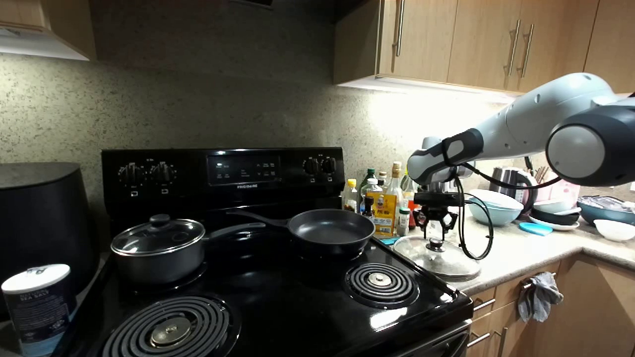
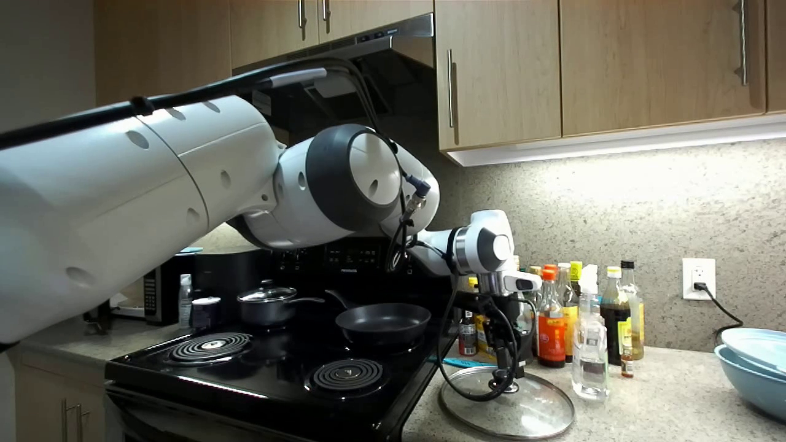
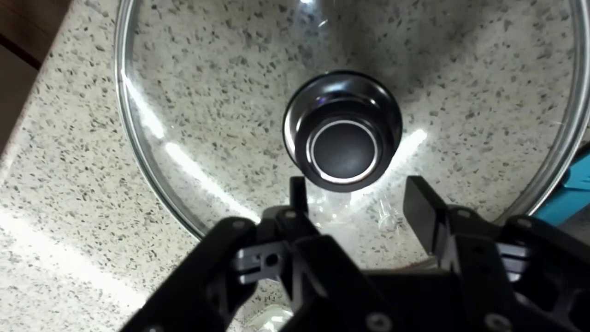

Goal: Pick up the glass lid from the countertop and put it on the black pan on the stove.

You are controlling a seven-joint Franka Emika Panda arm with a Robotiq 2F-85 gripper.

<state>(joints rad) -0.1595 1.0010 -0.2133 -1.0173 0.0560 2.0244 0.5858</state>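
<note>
The glass lid [image 1: 459,260] lies flat, knob up, on the pale countertop [image 1: 518,245] beside the stove [image 1: 292,302]. It also shows on the counter in an exterior view [image 2: 540,411]. My gripper [image 1: 434,236] points down just above the lid's knob [image 1: 435,245]. In the wrist view the gripper [image 3: 355,184] is open, with nothing between its fingers. The dark round knob [image 3: 343,150] shows just ahead of the fingertips there, inside the clear glass lid [image 3: 212,106]. The black pan [image 1: 330,230] sits uncovered on the stove's back burner nearest the lid; it also shows in an exterior view [image 2: 384,322].
Several bottles [image 1: 382,213] stand behind the lid against the wall. A clear spray bottle [image 2: 589,356] stands close to the lid. A blue item [image 3: 574,184] lies at the lid's edge. A lidded grey pot [image 1: 158,253] is on the stove. Bowls [image 1: 496,208] stand farther along the counter.
</note>
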